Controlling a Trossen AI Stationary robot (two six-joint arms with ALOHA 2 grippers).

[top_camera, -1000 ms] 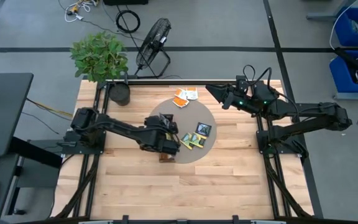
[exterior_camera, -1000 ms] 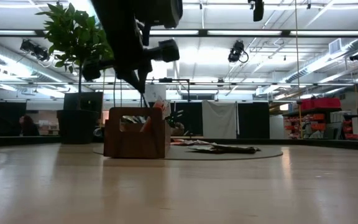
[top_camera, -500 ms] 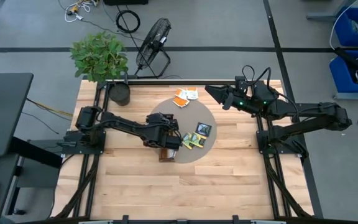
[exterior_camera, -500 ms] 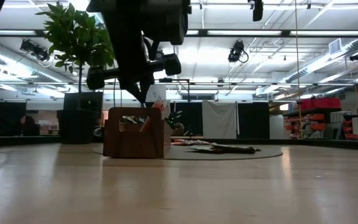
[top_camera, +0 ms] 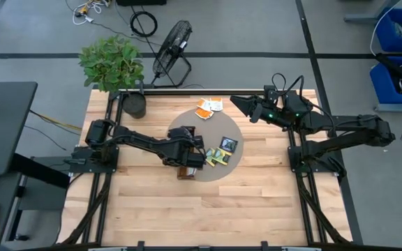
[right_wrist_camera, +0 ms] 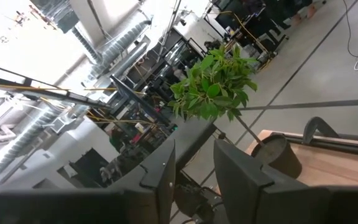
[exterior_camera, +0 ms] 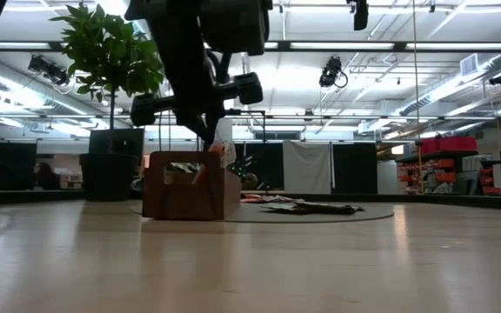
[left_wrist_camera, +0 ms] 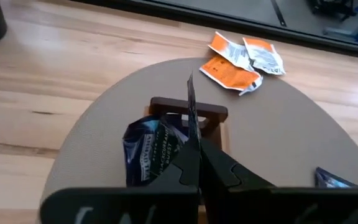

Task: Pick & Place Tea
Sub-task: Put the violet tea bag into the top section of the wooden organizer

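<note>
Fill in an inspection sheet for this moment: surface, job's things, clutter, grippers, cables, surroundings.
Surface: wooden table with a round grey mat in the middle.
Job's things: orange tea bags at the mat's far edge; dark and yellow-green tea bags on the mat; a dark blue tea bag in the brown wooden tray.
Clutter: nothing seen besides a potted plant at the table's far left corner.
Grippers: left gripper shut on a thin tea bag held edge-on above the tray; right gripper raised at the table's far right, fingers apart, holding nothing.
Cables: coils on the floor beyond the table.
Surroundings: floor fan, blue bins on the right.
</note>
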